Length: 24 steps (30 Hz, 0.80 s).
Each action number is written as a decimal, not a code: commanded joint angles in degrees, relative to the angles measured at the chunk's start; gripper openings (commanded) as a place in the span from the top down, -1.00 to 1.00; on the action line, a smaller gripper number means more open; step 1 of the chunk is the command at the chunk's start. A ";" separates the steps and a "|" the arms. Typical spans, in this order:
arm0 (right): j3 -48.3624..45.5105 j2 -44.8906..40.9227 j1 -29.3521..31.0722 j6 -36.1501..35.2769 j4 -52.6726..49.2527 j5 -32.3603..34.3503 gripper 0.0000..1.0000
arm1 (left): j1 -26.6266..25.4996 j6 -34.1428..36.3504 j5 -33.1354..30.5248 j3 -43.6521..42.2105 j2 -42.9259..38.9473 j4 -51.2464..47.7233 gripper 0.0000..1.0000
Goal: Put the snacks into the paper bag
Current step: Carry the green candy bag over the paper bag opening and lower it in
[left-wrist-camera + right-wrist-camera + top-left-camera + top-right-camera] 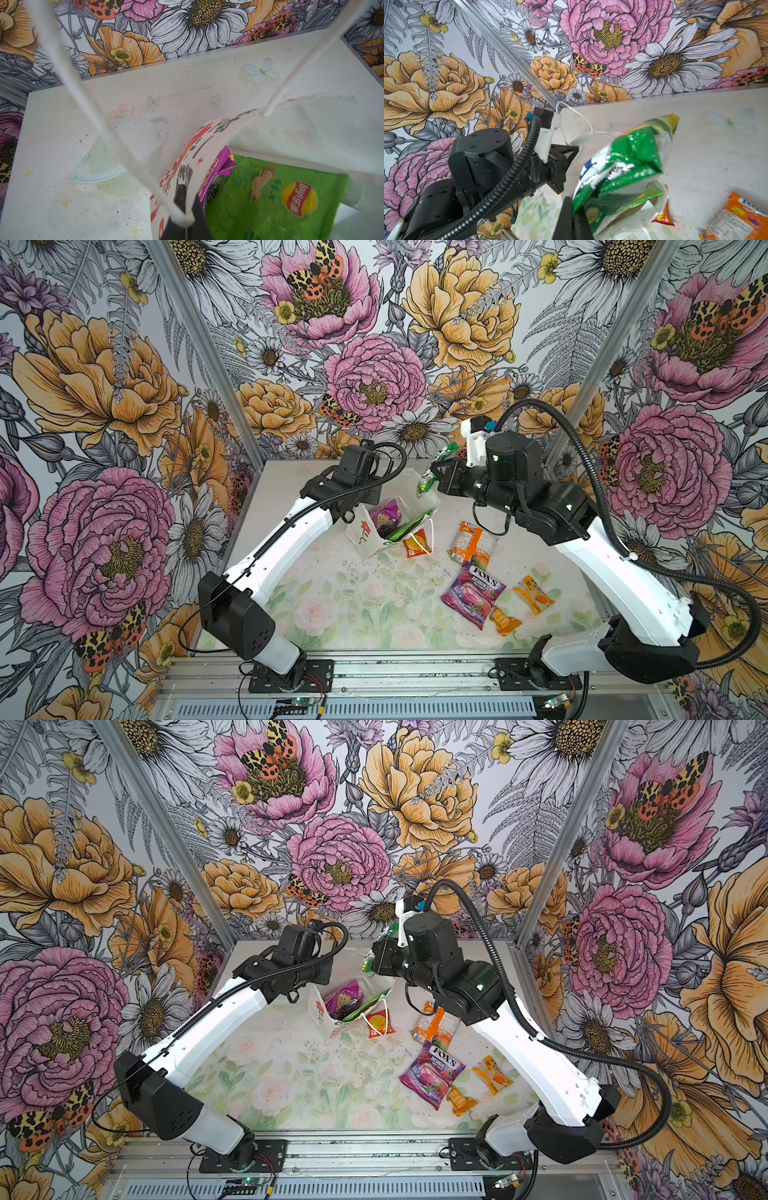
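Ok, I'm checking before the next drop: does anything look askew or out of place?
The paper bag looks slumped, its rim buckled where the left pincer clamps it. The small red sachet lies outside it, under a cord handle.

The table [332, 605] is a pale surface printed with faded roses and leaves, scattered with dark specks around its middle. Toward the far middle the paper bag [362, 531] stands on it, mouth open. The small red sachet [417, 544] lies just beside the bag's right side. Further right lies the orange packet [471, 541], with the purple FOX'S packet [473, 593] just in front of it. The far orange wrapper [533, 595] lies right of the FOX'S packet, and the near orange wrapper [504, 620] lies close against its front corner.
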 commanded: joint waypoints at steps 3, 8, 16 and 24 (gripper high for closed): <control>1.85 3.32 3.50 0.62 5.56 -3.03 1.00 | -0.29 -0.29 0.85 0.63 -2.18 4.27 1.00; -0.88 5.37 4.86 2.42 8.72 -4.82 1.00 | 1.16 -1.62 3.67 0.76 -1.75 4.25 1.00; -5.60 7.22 4.51 3.38 13.55 -4.94 1.00 | 2.52 -2.96 4.80 0.79 -1.76 4.23 1.00; -8.37 9.93 3.13 4.19 17.94 -5.24 1.00 | 4.53 -4.88 7.23 0.96 -1.16 4.06 1.00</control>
